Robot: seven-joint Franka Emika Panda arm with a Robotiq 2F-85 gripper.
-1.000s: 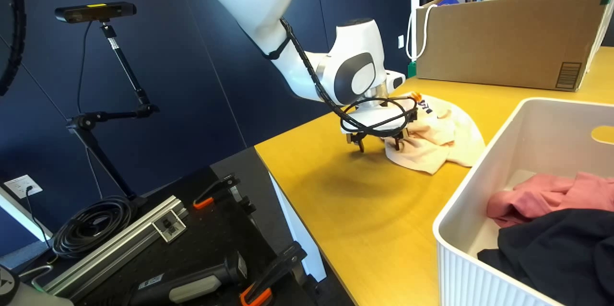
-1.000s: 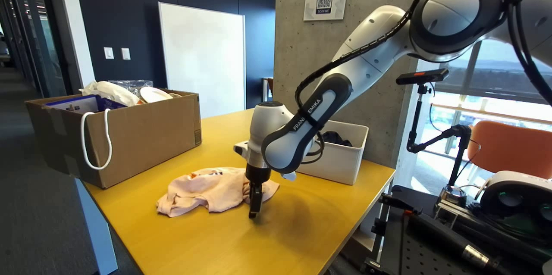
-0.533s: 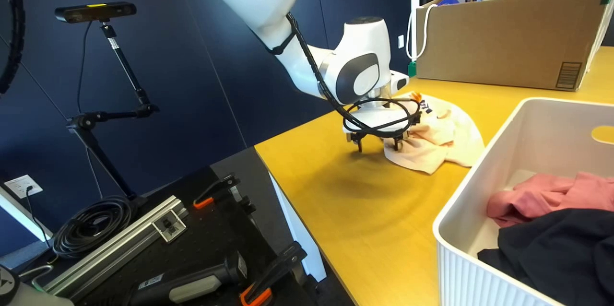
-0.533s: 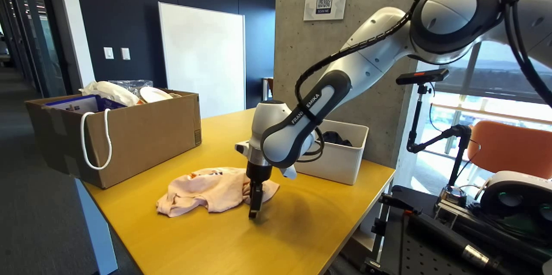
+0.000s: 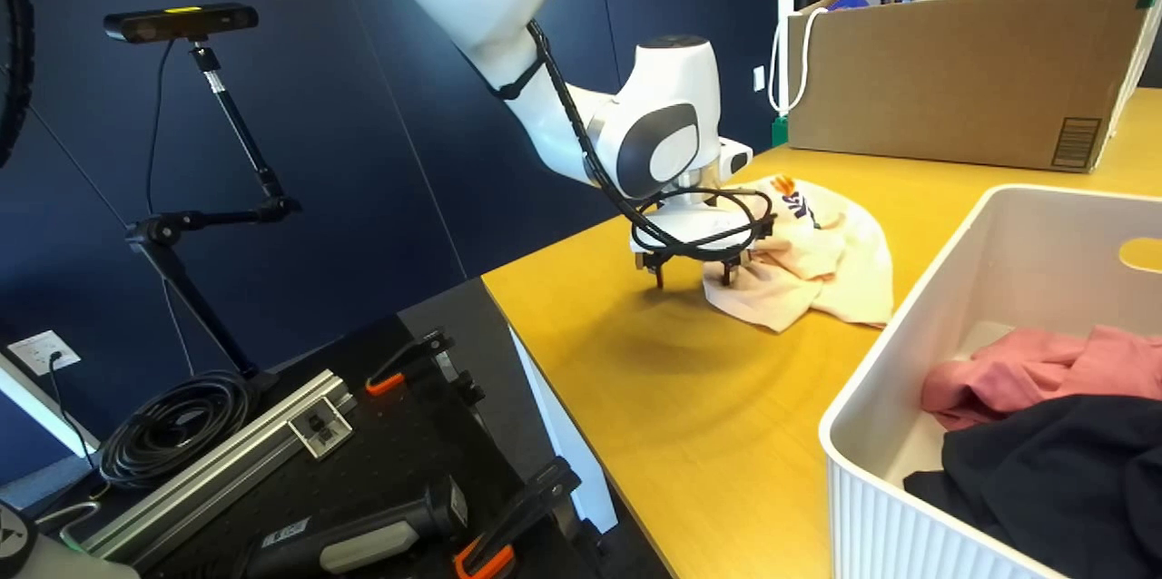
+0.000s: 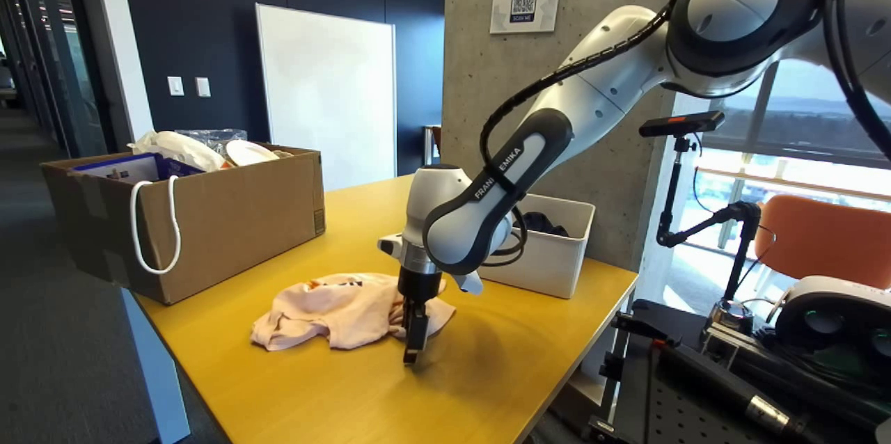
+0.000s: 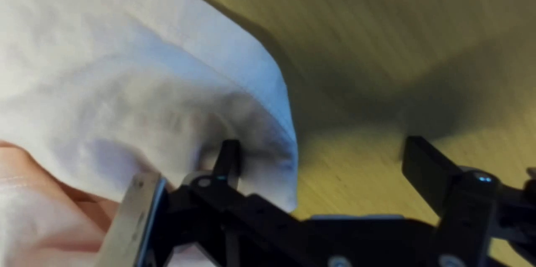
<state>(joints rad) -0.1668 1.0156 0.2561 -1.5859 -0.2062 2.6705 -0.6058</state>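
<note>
Yellow wood-grain table [image 6: 334,395]; crumpled, round-edged peach cloth [image 6: 348,313]; blocky black fingers [image 7: 429,175] spread wide, one over cloth.

In both exterior views we see a brightly lit yellow table [image 5: 726,434] with a soft-edged shadow below the arm [image 5: 672,143], and in an exterior view daylight glares through the window [image 6: 786,167], washing out much of what lies beyond. In the wrist view we get a dimmer, blurred picture: the table's grain is smeared, the gripper [image 7: 321,143] dark and out of focus, the pale cloth [image 7: 104,28] tinged bluish along its edge beside a diffuse shadow.
</note>
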